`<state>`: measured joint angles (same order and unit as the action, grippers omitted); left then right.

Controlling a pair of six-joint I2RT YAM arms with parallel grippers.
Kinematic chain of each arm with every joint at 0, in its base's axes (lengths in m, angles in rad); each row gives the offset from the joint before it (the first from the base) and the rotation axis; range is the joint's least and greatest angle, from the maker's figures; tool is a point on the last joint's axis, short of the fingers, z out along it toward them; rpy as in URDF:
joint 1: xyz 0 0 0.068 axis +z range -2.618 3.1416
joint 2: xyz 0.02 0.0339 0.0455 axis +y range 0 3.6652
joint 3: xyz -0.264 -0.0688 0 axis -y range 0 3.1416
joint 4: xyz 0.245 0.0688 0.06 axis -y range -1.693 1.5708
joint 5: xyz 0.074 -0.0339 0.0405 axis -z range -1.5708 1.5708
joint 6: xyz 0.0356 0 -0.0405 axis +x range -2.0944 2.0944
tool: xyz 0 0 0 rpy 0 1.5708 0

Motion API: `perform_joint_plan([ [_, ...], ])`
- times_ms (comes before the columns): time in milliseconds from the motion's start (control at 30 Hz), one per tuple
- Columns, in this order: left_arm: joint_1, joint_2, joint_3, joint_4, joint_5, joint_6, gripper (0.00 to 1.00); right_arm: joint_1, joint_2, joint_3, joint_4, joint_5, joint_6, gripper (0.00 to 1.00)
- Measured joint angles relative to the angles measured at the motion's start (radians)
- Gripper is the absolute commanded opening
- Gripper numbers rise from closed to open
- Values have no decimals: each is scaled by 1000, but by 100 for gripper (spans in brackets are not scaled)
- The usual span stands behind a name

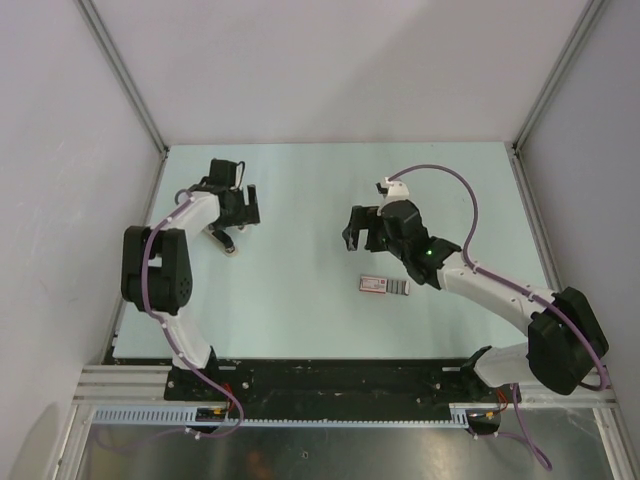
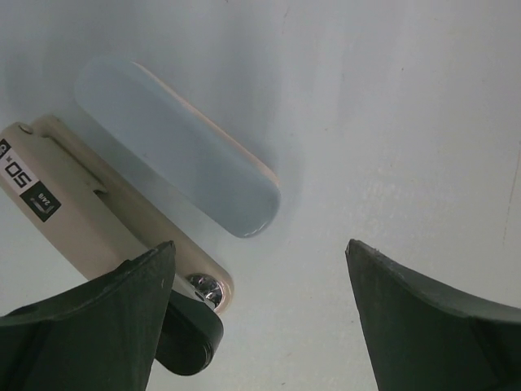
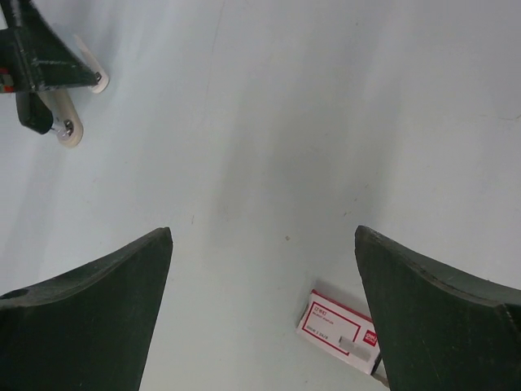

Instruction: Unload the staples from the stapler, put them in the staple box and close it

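White stapler (image 2: 89,220) lies on the far left of the table (image 1: 300,180), its black tag reading "50". The left end effector (image 2: 260,252) hangs over it, released, one finger at its end. The right end effector (image 3: 262,236), also released, hovers mid-table near a red-and-white box (image 3: 340,332) whose print is unreadable.

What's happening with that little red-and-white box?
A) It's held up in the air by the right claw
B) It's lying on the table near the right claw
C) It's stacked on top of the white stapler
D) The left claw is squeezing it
B: the red-and-white box lies flat on the table close to the right claw, whose fingers are spread wide with nothing between them.
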<state>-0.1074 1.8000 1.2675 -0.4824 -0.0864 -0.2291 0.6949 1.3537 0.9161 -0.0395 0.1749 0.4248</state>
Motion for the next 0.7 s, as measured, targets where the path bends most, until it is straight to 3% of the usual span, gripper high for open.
perform_joint_plan([
  [167,5,62,42,1,-5,-6,80,-5,0,-27,37,-44,-8,99],
  [233,8,82,55,2,-8,-8,72,-9,0,-37,51,-61,-11,99],
  [333,10,96,59,2,-11,-12,49,-18,0,-47,71,-85,-13,99],
  [400,12,98,59,2,-16,-13,39,-25,0,-52,84,-102,-15,99],
  [700,12,98,59,3,-16,-6,15,-38,32,-53,143,-177,-15,99],
])
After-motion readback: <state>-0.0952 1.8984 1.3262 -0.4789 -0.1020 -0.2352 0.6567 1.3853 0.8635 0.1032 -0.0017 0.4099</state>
